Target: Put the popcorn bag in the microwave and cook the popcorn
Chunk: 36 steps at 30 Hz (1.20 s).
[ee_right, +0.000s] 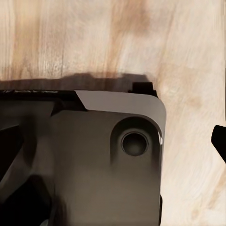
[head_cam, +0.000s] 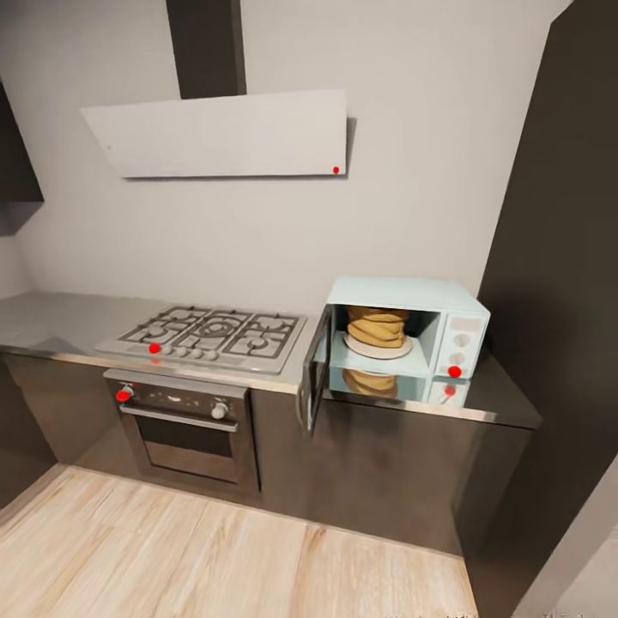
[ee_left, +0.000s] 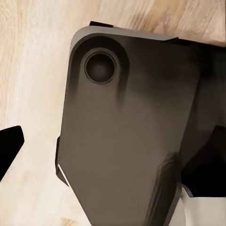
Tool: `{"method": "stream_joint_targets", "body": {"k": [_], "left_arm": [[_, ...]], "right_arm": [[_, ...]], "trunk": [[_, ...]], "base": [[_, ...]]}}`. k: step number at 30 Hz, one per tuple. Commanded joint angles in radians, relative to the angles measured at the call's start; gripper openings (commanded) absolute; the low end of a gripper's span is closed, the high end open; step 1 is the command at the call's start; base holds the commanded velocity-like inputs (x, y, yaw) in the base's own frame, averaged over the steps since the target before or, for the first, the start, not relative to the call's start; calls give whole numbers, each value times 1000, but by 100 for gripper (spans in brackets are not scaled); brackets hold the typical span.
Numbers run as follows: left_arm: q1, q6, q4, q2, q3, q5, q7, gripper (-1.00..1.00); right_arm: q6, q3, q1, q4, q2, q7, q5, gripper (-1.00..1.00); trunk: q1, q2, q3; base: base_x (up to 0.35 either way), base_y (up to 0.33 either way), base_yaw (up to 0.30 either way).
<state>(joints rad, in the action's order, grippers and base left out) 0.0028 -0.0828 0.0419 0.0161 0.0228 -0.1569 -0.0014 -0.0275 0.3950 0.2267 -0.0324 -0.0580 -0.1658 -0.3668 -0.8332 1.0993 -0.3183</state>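
Observation:
The pale mint-blue microwave [head_cam: 403,294] stands on the grey countertop [head_cam: 51,322] at the right end, its dark glass door [head_cam: 314,371] swung open to the left. Inside, the tan-brown popcorn bag [head_cam: 378,326] sits upright on the round beige turntable [head_cam: 378,348]. The popcorn itself is hidden by the sack. My left gripper [ee_left: 113,146] hangs open over the floor, one black fingertip [ee_left: 9,146] at the picture's edge. My right gripper [ee_right: 113,141] is open too, a black fingertip [ee_right: 219,140] showing. Both are far from the microwave.
A steel gas hob [head_cam: 210,335] lies left of the microwave, above a steel built-in oven [head_cam: 184,425]. A grey hood [head_cam: 223,133] hangs on the wall. A tall dark cabinet [head_cam: 558,257] closes the right side. My dark base [ee_left: 127,132] stands on the wood floor [head_cam: 172,558].

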Motion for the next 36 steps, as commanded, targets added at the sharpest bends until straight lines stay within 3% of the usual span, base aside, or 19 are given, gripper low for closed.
{"method": "stream_joint_targets", "body": {"k": [1,12,20,22,25,28,29,30,33,34,36], "left_arm": [[0,-2,1,0,2,-7,0,100],[0,-5,1,1,-2,-9,0,100],[0,-6,22,-1,0,-7,0,100],[0,2,93,-4,-1,-3,5,100],[0,8,197,-32,0,-5,8,100],[0,67,376,-104,3,-11,4,100],[0,111,444,-122,4,-13,2,100],[0,195,559,-140,4,-13,0,100],[-3,415,849,-160,5,-12,-4,100],[-26,505,945,-162,5,-12,-4,100],[-114,614,1033,-163,5,-13,-5,100]], "right_arm": [[-2,8,1,-1,-1,-1,-8,100],[-2,8,1,-1,0,2,-9,100],[0,4,0,-1,-2,2,-16,100],[1,3,1,-1,-2,2,-16,100],[1,2,1,-1,-2,2,-16,100],[1,2,0,-1,-2,2,-15,100],[1,2,0,-1,-2,2,-16,100],[1,2,1,-1,-3,2,-16,100],[2,2,1,-1,-3,2,-17,100],[3,2,1,-1,-3,2,-17,100],[3,1,1,-1,-3,2,-17,100]], "trunk": [[0,1,0],[0,1,7],[0,1,8],[0,1,8],[0,1,8],[0,1,8],[0,1,8],[0,1,8],[0,1,8],[0,1,8],[0,1,8]], "base": [[2,2,-255],[0,0,-263],[0,0,-54],[0,0,-1],[0,0,0],[0,0,0],[0,0,0],[0,0,0],[0,0,0],[0,0,0],[0,0,0]]}}
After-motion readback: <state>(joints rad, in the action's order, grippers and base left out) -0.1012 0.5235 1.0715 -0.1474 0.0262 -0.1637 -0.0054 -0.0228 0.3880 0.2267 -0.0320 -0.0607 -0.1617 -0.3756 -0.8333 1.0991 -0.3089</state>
